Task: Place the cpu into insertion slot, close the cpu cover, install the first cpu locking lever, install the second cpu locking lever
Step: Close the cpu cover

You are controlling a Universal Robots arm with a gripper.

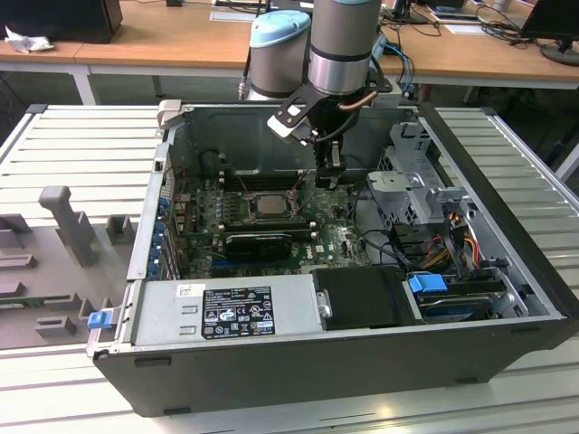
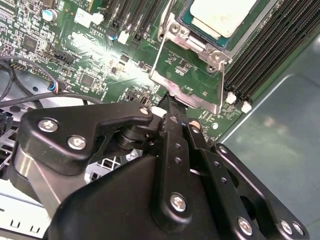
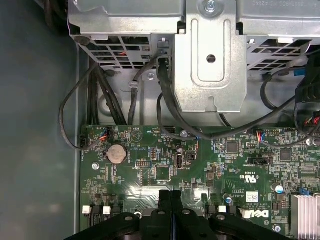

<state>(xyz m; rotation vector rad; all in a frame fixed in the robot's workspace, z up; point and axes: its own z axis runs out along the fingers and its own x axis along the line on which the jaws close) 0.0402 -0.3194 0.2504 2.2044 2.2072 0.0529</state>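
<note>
Gripper (image 2: pixel 171 101) fingers pressed together, tips at edge of flipped-open cpu cover (image 2: pixel 200 100) – contact hard to tell, cpu (image 2: pixel 220 15) sits in insertion slot (image 2: pixel 200 45), cut off by frame edge in second wrist view – mid-frame in exterior view, on green board (image 3: pixel 200 165).

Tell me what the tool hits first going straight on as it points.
Likely the open cpu cover: in the second wrist view the shut tool points at its near edge. Contact unclear.
</note>
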